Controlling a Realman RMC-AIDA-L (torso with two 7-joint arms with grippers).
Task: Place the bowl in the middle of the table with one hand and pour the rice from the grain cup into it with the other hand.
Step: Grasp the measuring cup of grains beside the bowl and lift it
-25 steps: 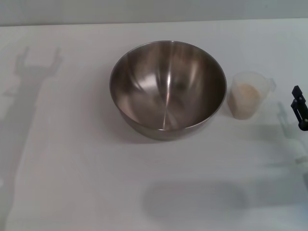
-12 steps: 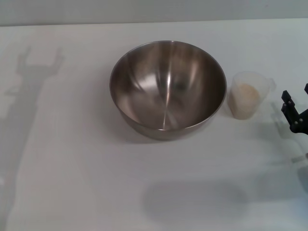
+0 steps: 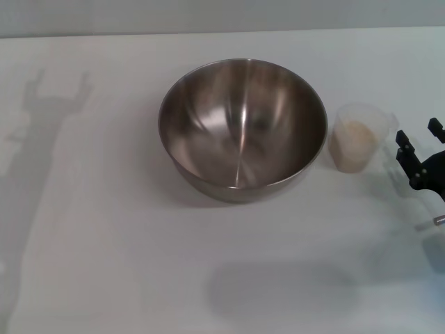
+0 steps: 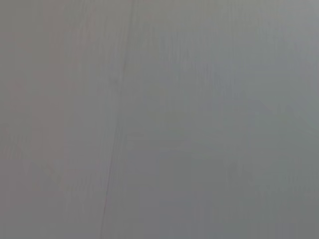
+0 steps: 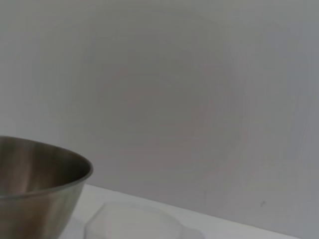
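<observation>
The steel bowl (image 3: 243, 127) stands empty in the middle of the white table (image 3: 104, 229). The clear grain cup (image 3: 358, 136) with cream rice (image 3: 354, 133) inside stands upright just right of the bowl. My right gripper (image 3: 419, 137) is open at the right edge of the head view, a short way right of the cup and apart from it. The right wrist view shows the bowl's side (image 5: 35, 186) and the cup's rim (image 5: 134, 223). My left gripper is out of view; only its shadow lies on the table at the left.
A grey wall (image 3: 222, 14) runs behind the table's far edge. The left wrist view shows only a plain grey surface (image 4: 159, 119).
My right gripper has moved left into view toward the grain cup. The bowl and the cup have not moved.
</observation>
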